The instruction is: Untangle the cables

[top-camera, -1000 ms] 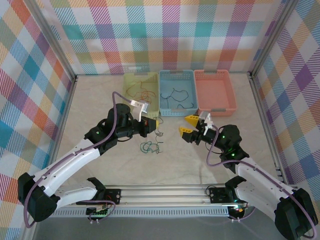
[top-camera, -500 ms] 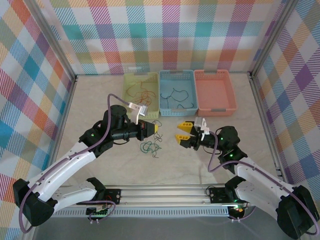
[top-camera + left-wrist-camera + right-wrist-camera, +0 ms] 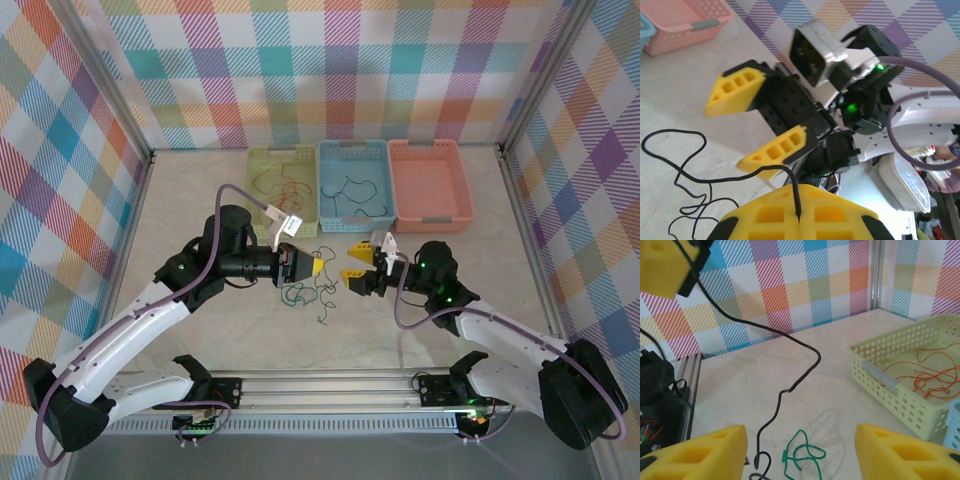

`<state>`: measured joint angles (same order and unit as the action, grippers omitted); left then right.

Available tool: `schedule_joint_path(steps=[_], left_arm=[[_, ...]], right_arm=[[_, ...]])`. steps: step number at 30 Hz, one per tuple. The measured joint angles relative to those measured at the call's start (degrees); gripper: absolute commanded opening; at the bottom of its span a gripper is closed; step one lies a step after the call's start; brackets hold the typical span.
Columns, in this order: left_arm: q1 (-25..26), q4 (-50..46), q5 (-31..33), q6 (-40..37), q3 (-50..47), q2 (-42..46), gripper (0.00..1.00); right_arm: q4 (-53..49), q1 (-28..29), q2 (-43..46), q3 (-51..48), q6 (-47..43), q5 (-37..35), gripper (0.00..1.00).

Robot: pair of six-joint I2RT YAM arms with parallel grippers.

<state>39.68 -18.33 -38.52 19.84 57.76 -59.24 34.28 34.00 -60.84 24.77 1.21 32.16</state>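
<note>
Thin, kinked black cable aloft over small looped green cable.

Left pincer and the spread right pincer face each other near loose cables on the desk, baskets behind.

White arm shells, black joints, looping lilac cables — yellow honeycombed finger pads, green LED glowing on one wrist

No text, label, brand, number or sign can be read in any of the views.
</note>
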Motion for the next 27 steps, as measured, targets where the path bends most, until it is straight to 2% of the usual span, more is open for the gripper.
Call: schedule_joint_path(steps=[7, 15, 19, 24, 27], left_arm=[[0.00, -1.11, -2.38, -0.24, 0.15, -1.14, 0.00], [0.96, -1.14, -4.11, -0.39, 0.28, -2.16, 0.00], [1.49, -1.29, -4.48, -0.39, 0.72, -2.54, 0.00], [1.57, -1.60, -4.46, -0.39, 2.95, -2.40, 0.00], [1.57, -2.64, -3.89, -0.50, 4.44, -1.27, 0.00]], right_arm=[[1.81, 1.90, -4.17, 0.63, 0.00, 0.48, 0.69], [5.20, 3.98, -10.27, 3.26, 0.28, -0.35, 0.65], [6.01, 4.55, -13.79, 4.50, 1.29, -0.50, 0.55], [4.24, 4.72, -15.41, 6.12, 1.01, -4.07, 0.29], [1.68, 4.72, -15.52, 7.13, 0.92, -7.45, 0.27]])
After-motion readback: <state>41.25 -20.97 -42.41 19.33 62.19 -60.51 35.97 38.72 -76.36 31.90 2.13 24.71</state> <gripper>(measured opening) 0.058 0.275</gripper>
